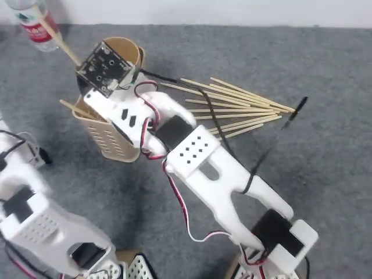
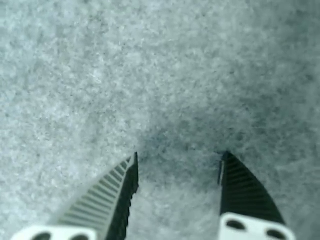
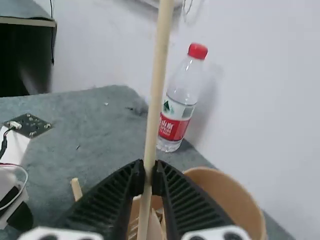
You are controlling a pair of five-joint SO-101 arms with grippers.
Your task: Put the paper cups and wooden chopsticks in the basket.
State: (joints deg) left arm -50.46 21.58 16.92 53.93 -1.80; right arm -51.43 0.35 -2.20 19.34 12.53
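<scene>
Clamping chopstick (image 3: 157, 75) over basket (image 1: 110, 142) (right gripper (image 3: 148, 172), jaws closed).

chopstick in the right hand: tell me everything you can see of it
The chopstick is a slim, round stick of pale bare wood, straight and whole where it shows. The right hand is shut on it partway along, black ribbed fingers pressing both sides. It slants, upper end toward the bottle, lower end pointing down by the paper cup; its tip is hidden.
</scene>
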